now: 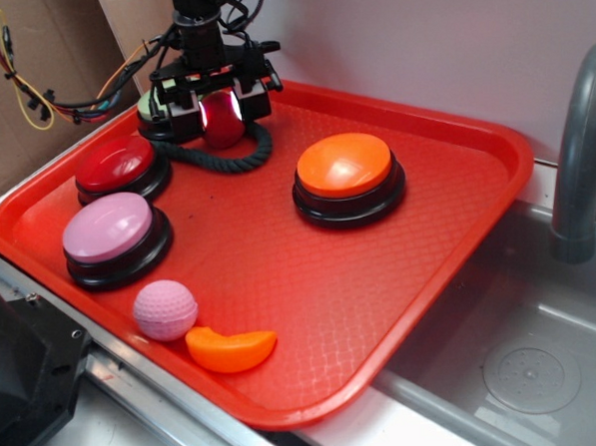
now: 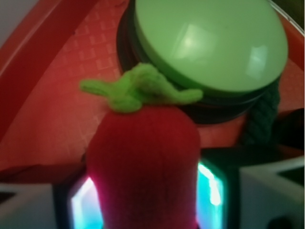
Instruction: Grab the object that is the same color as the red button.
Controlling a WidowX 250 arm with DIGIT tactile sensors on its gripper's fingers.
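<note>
The fuzzy dark-red ball (image 1: 222, 123) sits at the back left of the red tray (image 1: 451, 275), next to a dark green rope loop (image 1: 237, 159). My gripper (image 1: 219, 109) is down over it, its jaws pressed against both sides of the ball. In the wrist view the ball (image 2: 143, 167) fills the gap between the lit fingers (image 2: 209, 191), with its light green fuzzy stem (image 2: 138, 88) on top; my gripper (image 2: 145, 200) is shut on it. The glossy red button (image 1: 120, 164) on a black base stands just left of the gripper.
A green-domed button (image 2: 209, 43) stands right behind the ball. A pink-domed button (image 1: 114, 233), an orange-domed button (image 1: 345, 173), a pink dimpled ball (image 1: 166, 310) and an orange wedge (image 1: 231, 348) are on the tray. A sink with a grey faucet (image 1: 579, 148) lies right.
</note>
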